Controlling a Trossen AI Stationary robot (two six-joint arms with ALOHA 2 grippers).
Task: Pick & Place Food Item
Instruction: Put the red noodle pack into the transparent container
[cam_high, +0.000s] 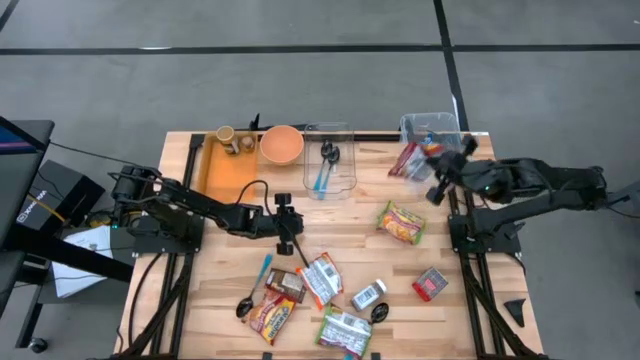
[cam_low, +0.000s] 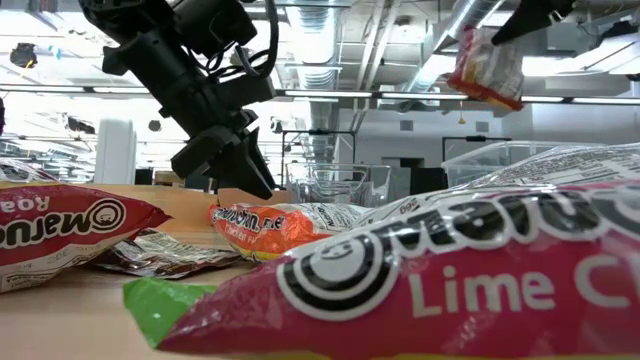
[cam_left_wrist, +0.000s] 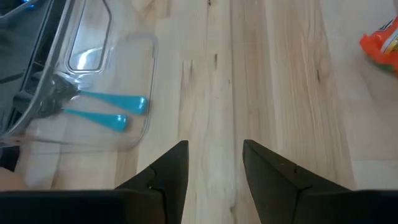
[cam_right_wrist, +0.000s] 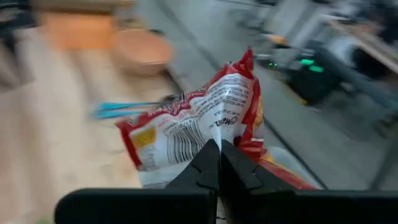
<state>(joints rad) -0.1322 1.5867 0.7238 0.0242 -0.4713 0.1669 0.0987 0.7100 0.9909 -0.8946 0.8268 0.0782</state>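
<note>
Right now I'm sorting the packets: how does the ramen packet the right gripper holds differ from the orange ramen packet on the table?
The held red-and-white packet hangs in the air, pinched by the shut right gripper; the orange packet lies flat on the wooden table, untouched. The held one is beside the clear bin; the orange one lies nearer mid-table. Both are noodle packets.

Right tool (cam_high: 432, 172) raised, fingers pinched shut; left tool (cam_high: 289, 228) low, fingers apart.

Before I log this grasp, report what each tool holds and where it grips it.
The right tool pinches one edge of the red-and-white crinkly noodle packet, raised off the table. The left tool is open, holding nothing.
</note>
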